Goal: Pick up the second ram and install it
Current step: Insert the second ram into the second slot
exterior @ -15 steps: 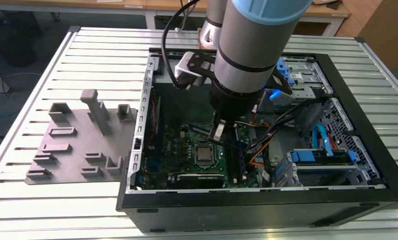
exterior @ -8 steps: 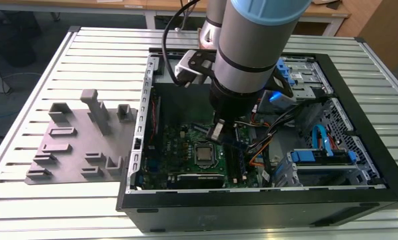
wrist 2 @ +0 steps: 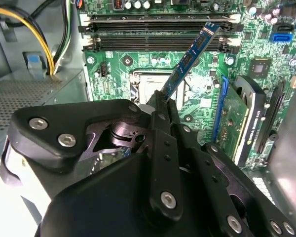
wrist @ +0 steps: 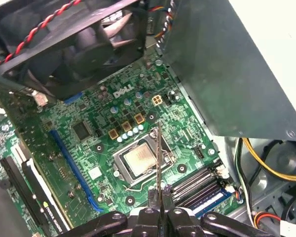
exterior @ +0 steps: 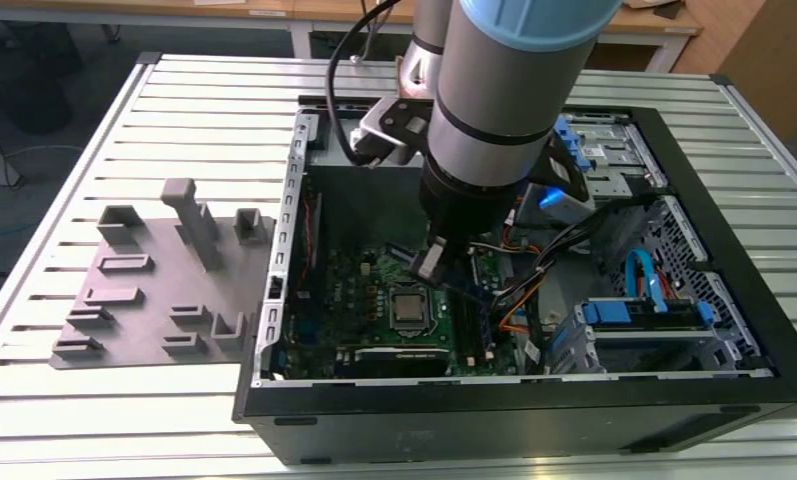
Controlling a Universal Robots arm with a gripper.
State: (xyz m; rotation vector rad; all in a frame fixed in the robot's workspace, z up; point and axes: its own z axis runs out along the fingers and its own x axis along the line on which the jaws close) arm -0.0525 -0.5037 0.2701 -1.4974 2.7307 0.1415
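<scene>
My gripper [wrist 2: 164, 101] is shut on the second ram [wrist 2: 192, 57], a long thin blue-green stick with small dark chips that juts out from between the black fingers [wrist 2: 160, 148]. In the first wrist view the ram [wrist: 158, 153] is edge-on, a thin line over the square silver processor [wrist: 138, 159]. It hangs above the green motherboard [wrist: 89, 113], tilted and apart from the row of long memory slots [wrist 2: 158, 30] [wrist: 197, 183]. In the exterior view the gripper [exterior: 432, 265] is down inside the open computer case [exterior: 505, 420], just above the processor [exterior: 412, 305].
A grey moulded fixture plate [exterior: 158, 290] with tall posts lies on the slatted table [exterior: 211, 100] at the exterior view's left. Inside the case are a black fan [wrist: 89, 39], a grey power supply box [wrist: 237, 64], yellow and orange cables [wrist 2: 59, 34] and blue drive brackets [exterior: 638, 310].
</scene>
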